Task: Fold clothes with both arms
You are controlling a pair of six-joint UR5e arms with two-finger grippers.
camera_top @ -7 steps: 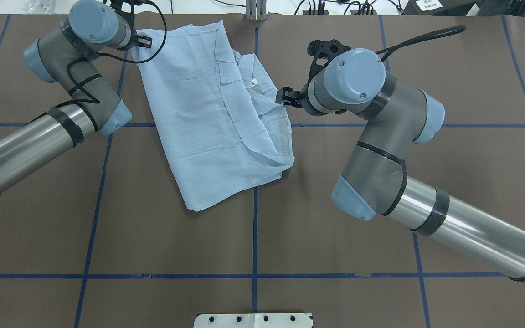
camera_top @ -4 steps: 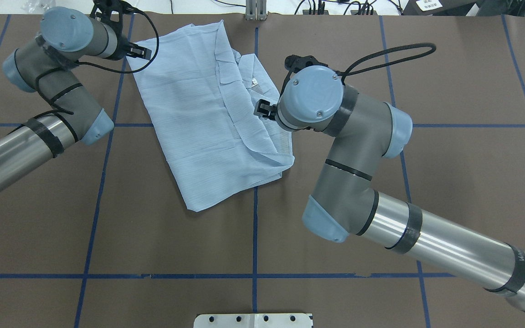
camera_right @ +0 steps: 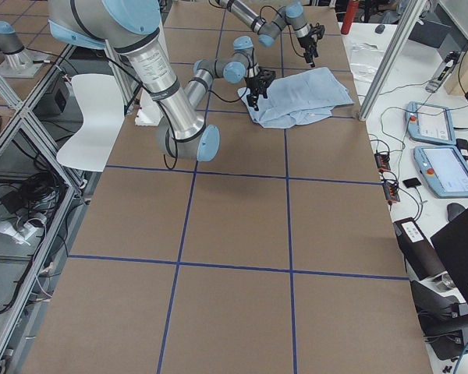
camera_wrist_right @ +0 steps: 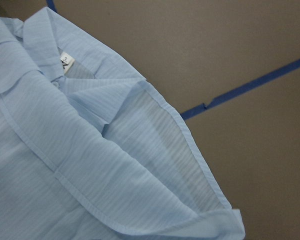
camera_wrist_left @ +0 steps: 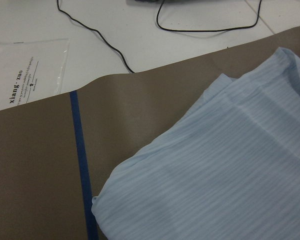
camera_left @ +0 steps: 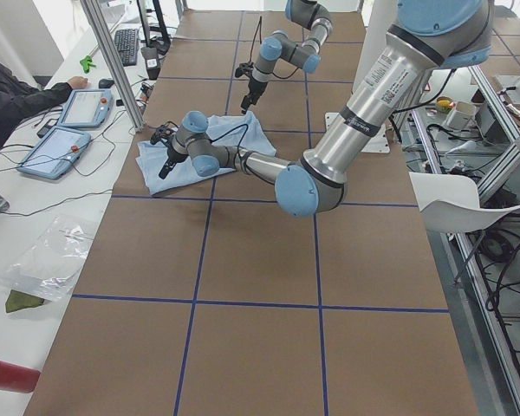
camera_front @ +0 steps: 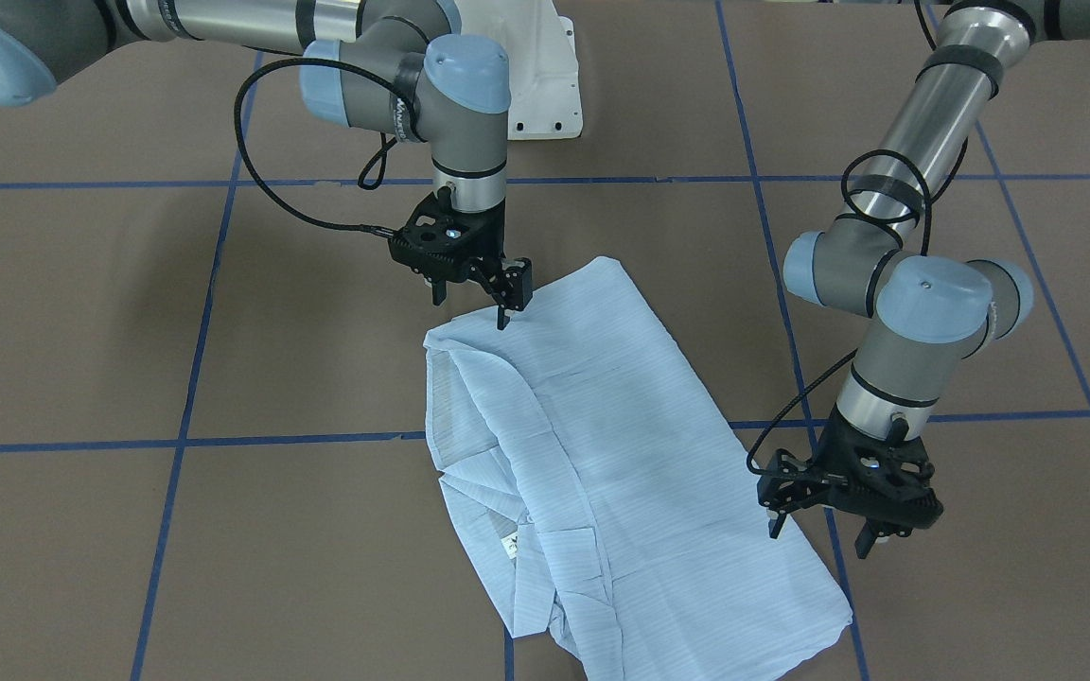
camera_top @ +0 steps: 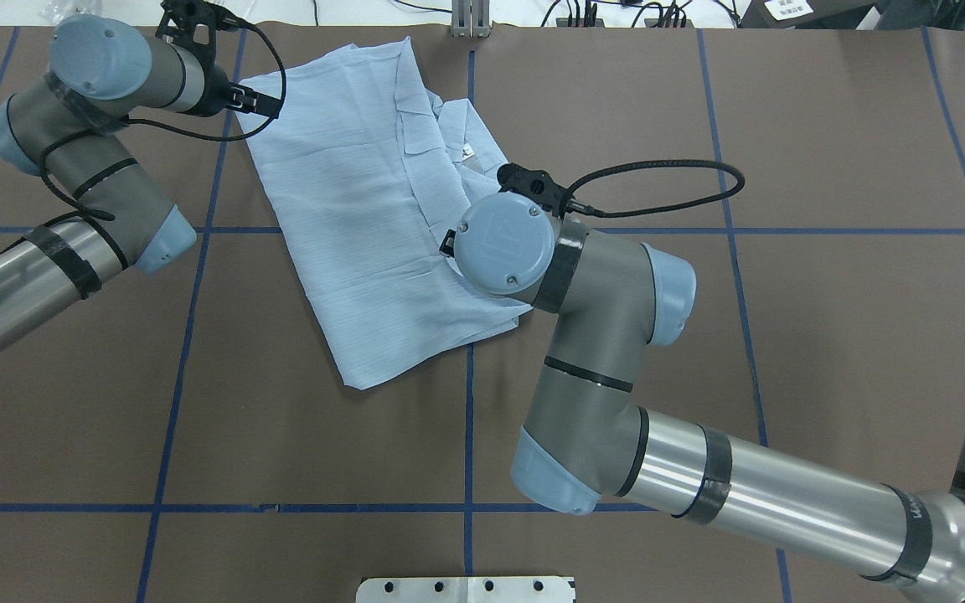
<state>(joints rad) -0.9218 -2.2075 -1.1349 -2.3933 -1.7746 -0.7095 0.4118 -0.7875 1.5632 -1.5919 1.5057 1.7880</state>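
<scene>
The light blue striped shirt (camera_top: 374,218) lies partly folded on the brown table, collar and neck label (camera_top: 467,152) towards the far side. My right gripper (camera_front: 470,312) hangs open just above the shirt's (camera_front: 602,454) near right edge; from overhead, its wrist (camera_top: 505,244) hides it. The right wrist view looks down on a folded hem (camera_wrist_right: 190,150) and the label (camera_wrist_right: 66,61). My left gripper (camera_front: 817,537) stands open at the shirt's far left corner, with nothing between its fingers. That corner (camera_wrist_left: 230,175) fills the lower right of the left wrist view.
Blue tape lines (camera_top: 468,419) grid the table. Beyond the far edge lie cables (camera_wrist_left: 210,25) and a plastic bag (camera_wrist_left: 25,70). A side bench holds tablets (camera_left: 69,108), with a person's sleeve (camera_left: 17,95) beside them. The white pedestal base (camera_front: 545,76) stands at the robot's side.
My right arm has shifted back towards me and a little leftward along the shirt's right edge. The left arm has drawn back a little to the left. The shirt has not moved.
</scene>
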